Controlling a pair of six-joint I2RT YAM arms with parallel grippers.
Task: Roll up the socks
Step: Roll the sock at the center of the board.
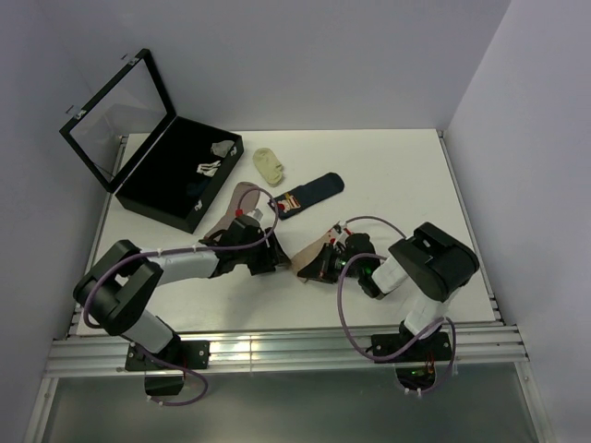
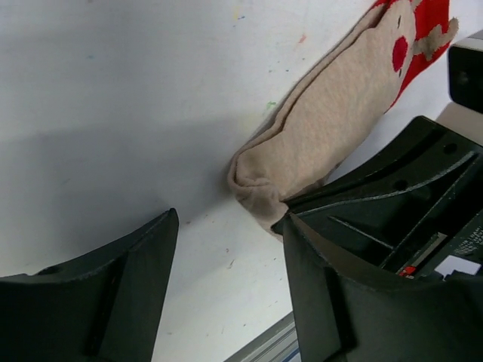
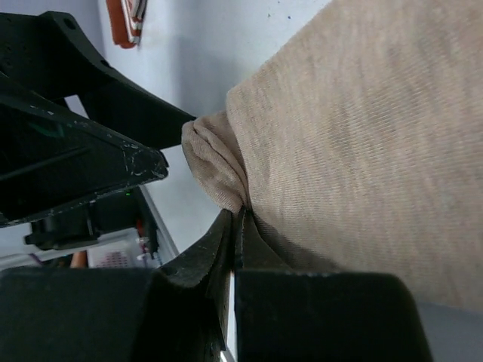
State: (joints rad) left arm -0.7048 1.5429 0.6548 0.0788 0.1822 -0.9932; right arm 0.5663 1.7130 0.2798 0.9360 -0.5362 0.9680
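The beige sock (image 1: 312,257) with a red toe lies near the table's front, between my two grippers. My right gripper (image 3: 238,217) is shut on a pinched fold at the beige sock's (image 3: 362,136) edge. My left gripper (image 2: 230,279) is open and empty over bare table; the sock's folded end (image 2: 260,192) lies just beyond its right finger (image 2: 339,286). In the top view the left gripper (image 1: 265,256) sits left of the sock and the right gripper (image 1: 325,268) is at its right side. The dusty-pink sock (image 1: 238,201) lies partly under the left arm. The navy sock (image 1: 311,195) lies behind.
An open black box (image 1: 152,189) stands at the back left with small white-grey items (image 1: 215,155) inside. A small pale-yellow sock (image 1: 270,164) lies beside it. The table's front edge with a metal rail (image 1: 277,349) is close in front of both grippers.
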